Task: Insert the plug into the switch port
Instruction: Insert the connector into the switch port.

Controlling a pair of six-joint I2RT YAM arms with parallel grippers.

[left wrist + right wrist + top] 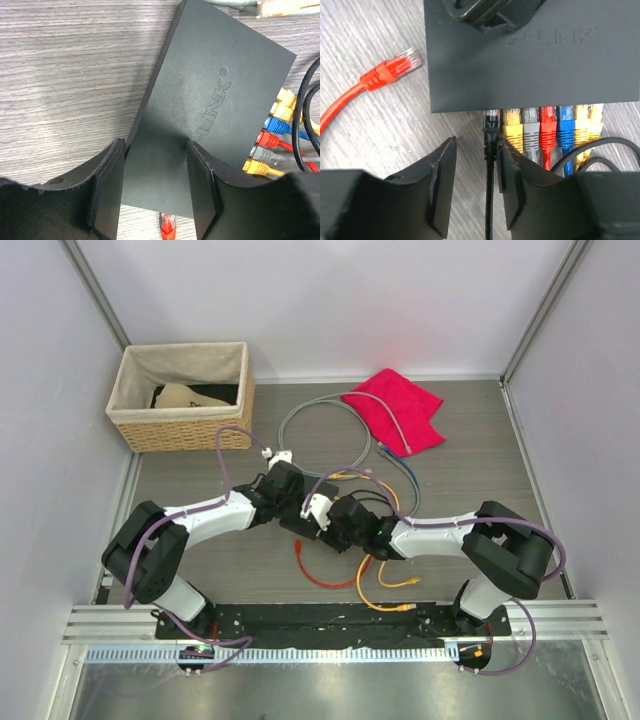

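Grey wood-look tabletop [470, 475] w/ two black-and-white arms meeting near its centre. We see the switch [215, 95], a flat dark grey box, lying flat there, closer to the near edge than the far one. The L gripper [155, 145] sits over one short end of the switch, fingers spread. One finger [107, 190] is by its long edge and the other is over its top, but we can't tell if either touches. The R gripper [476, 144] faces the port edge, fingers apart & holding nothing. At the end port is the black plug [491, 121], prob. partly in; depth unclear. Its black cable [489, 200] runs btwn the R fingers, just beside one. Alongside sits a row of plugs [547, 125]: yellow, grey, red, blue, two more yellow. A loose red plug [395, 67] lies on the tabletop beside the switch. The basket [180, 430] is at the far left corner; the red cloth [395, 410] is by the far edge.
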